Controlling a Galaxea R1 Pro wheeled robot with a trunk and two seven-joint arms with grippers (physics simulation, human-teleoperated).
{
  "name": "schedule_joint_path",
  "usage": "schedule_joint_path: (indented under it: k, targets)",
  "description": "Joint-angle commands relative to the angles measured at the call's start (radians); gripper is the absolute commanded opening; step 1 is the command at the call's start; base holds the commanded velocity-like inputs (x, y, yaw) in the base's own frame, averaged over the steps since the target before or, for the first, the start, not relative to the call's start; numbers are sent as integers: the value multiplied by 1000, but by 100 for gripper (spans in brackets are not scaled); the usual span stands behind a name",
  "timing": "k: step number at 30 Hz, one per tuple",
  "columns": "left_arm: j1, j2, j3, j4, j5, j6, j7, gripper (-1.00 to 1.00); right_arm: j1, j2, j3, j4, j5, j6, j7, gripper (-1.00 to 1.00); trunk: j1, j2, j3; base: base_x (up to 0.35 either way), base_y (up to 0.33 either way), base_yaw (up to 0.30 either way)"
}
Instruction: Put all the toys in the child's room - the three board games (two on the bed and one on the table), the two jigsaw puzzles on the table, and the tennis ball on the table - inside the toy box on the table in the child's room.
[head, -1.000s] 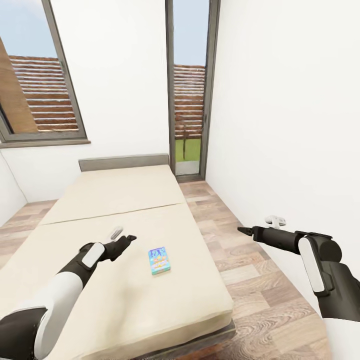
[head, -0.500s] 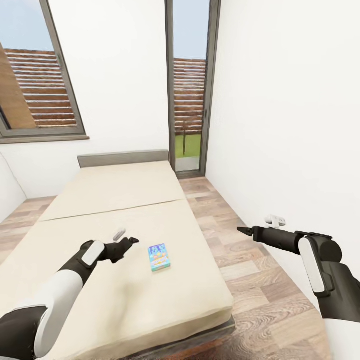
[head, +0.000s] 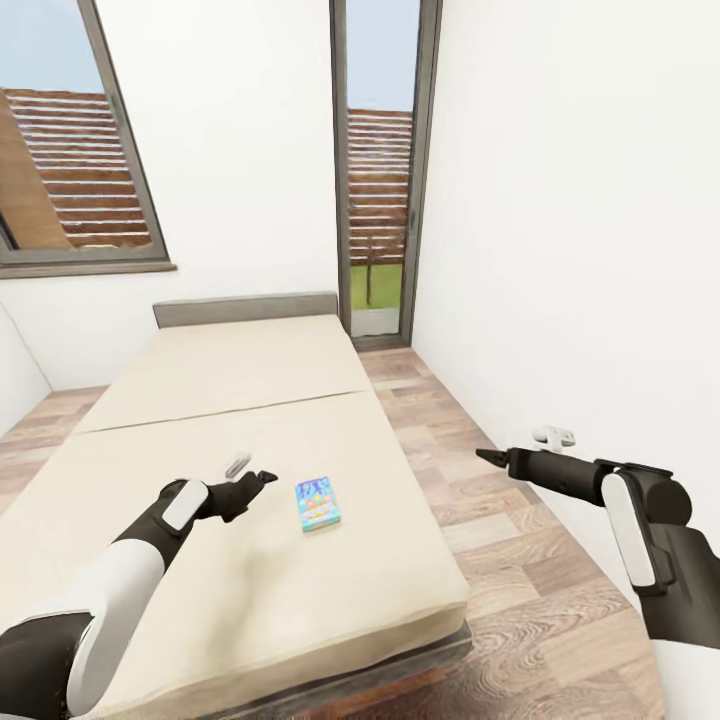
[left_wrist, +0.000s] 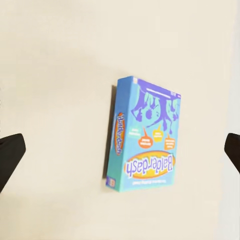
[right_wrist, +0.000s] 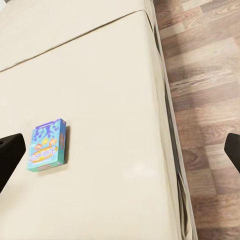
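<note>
A blue board game box (head: 318, 503) (left_wrist: 145, 135) (right_wrist: 47, 145) lies flat on the beige bed (head: 230, 400), near its right side. My left gripper (head: 255, 480) hovers open over the mattress just left of the box, which sits between its dark fingertips (left_wrist: 10, 157) in the left wrist view. My right gripper (head: 490, 457) hangs open above the wooden floor to the right of the bed, apart from the box; its fingertips (right_wrist: 232, 150) frame the bed's edge.
The bed has a grey headboard (head: 245, 308) against the far wall. A strip of wooden floor (head: 470, 500) runs between bed and right wall. A glass door (head: 378, 170) stands beyond. A small white piece (head: 553, 435) sits on my right wrist.
The whole picture has shifted a little as the camera moved. My left gripper has sunk slightly closer to the mattress and the box. The right arm holds its pose.
</note>
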Motion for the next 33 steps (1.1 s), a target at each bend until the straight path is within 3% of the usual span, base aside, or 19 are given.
schedule_joint_path:
  k: [1,33]
  targets:
    - [-1,-1,7,0,-1,6,-2,100,-1,0,-1,-1,6,4,8,100,4,-8,-4,0,0,0]
    - [-1,2,6,-2,-1,-7,-15,100,7,1,-2,-23,6,4,8,100,126,-232,-110,0,0,0]
